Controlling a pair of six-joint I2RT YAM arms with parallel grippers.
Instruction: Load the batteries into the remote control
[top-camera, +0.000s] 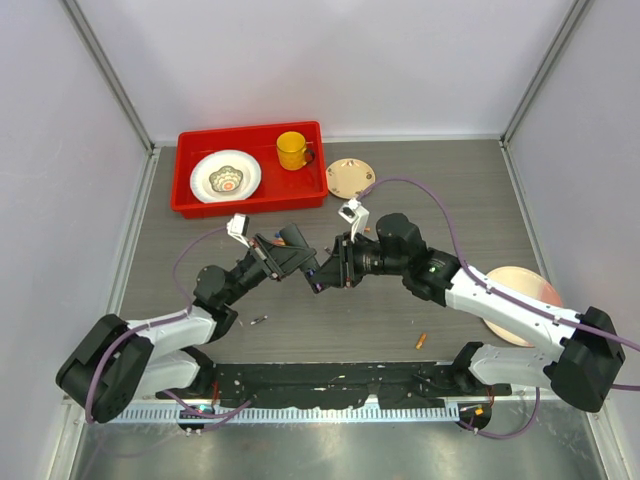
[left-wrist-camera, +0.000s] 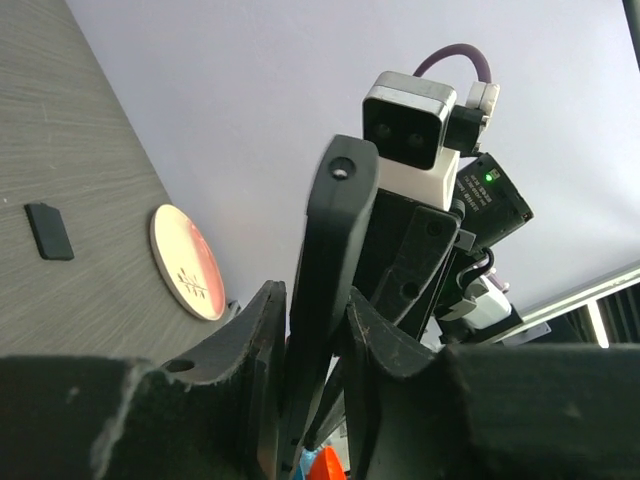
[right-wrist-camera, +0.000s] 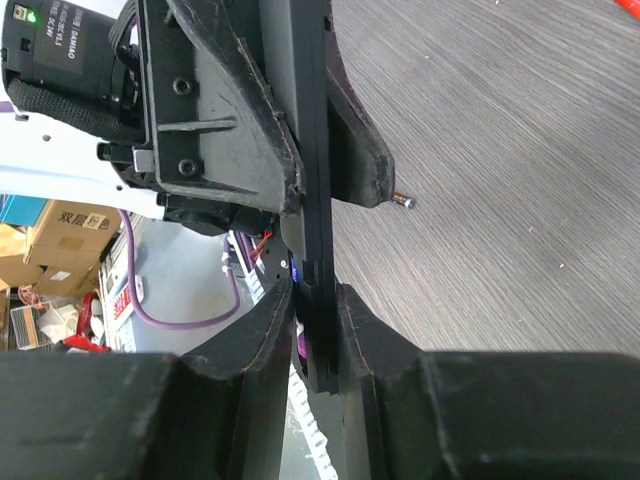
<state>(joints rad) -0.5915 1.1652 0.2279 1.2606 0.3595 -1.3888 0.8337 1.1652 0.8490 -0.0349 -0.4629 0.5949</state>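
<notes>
1. Remote control (left-wrist-camera: 333, 240): slim black bar held aloft over the middle of the table (top-camera: 330, 330), bridging the two arms; from the right wrist it appears edge-on and very thin.
2. Left gripper (left-wrist-camera: 318, 340): fingers (left-wrist-camera: 250, 370) drawn in narrowly against the flat faces of one end of the bar; nothing else between them.
3. Right gripper (right-wrist-camera: 315, 310): its two jaws likewise pressed onto the two faces of the opposite end; both grips share the one bar.
4. Batteries: a small dark cell (top-camera: 258, 320) lies on the table near the left arm; an orange cell (top-camera: 421, 341) lies near the right arm; both are well apart from the remote. Coloured flecks beside the bar in the wrist views may be cells seated in it; this cannot be told.
5. Back cover (left-wrist-camera: 48, 230): small black slab lying flat on the table, apart from the remote.
6. Handling of the remote (judgement): light, rigid, smooth plastic; likely to pivot or slide if pinched at one end alone; best held across the flat faces, clear of the open compartment.
7. Handling of the batteries (judgement): very light, hard, smooth and round; prone to roll and to squirt from the pads; best taken across the middle of the barrel, ends left free for the contacts.
</notes>
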